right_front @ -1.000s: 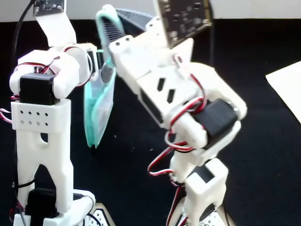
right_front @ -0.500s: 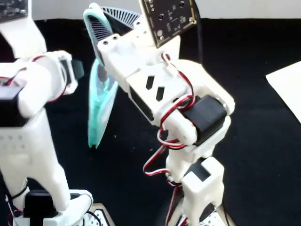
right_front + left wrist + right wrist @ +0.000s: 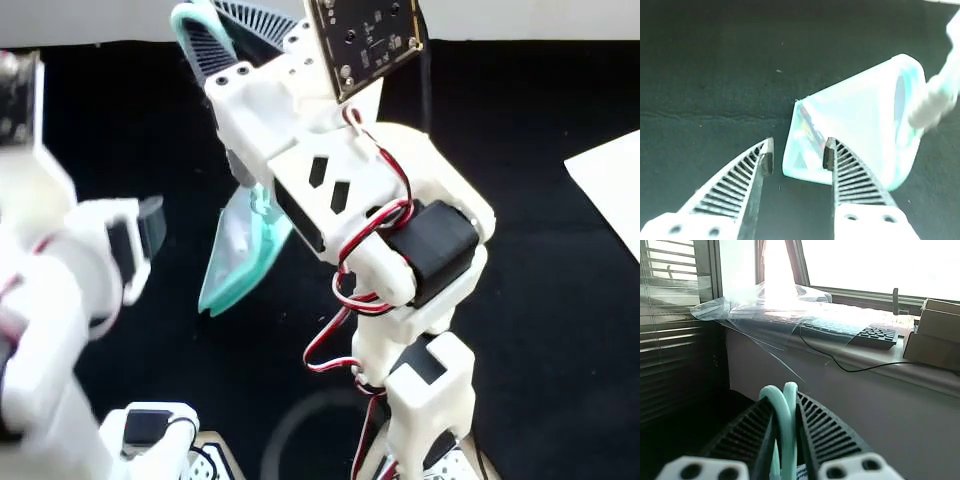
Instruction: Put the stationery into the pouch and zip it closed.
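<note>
A translucent teal pouch (image 3: pixel 238 262) hangs tilted above the black table, with my right gripper (image 3: pixel 215 35) shut on its upper edge. In the right wrist view the pouch's teal rim (image 3: pixel 784 412) is pinched between the ribbed fingers of my right gripper (image 3: pixel 786 396). My left gripper (image 3: pixel 798 154) is open and holds nothing. It hovers just short of the pouch (image 3: pixel 855 125), whose nearest corner lies between the fingertips without touching them. Coloured stationery (image 3: pixel 807 134) shows through the pouch wall. The left arm (image 3: pixel 65 290) stands at the left edge of the high view.
The table is covered in black cloth (image 3: pixel 560 330). A white sheet of paper (image 3: pixel 612 185) lies at the right edge. Both arm bases (image 3: pixel 420 420) stand at the front. A window sill with a keyboard (image 3: pixel 855 332) is behind.
The left arm has pulled back to the left and down, away from the pouch. The pouch's lower end has swung to the right while the right gripper keeps hold.
</note>
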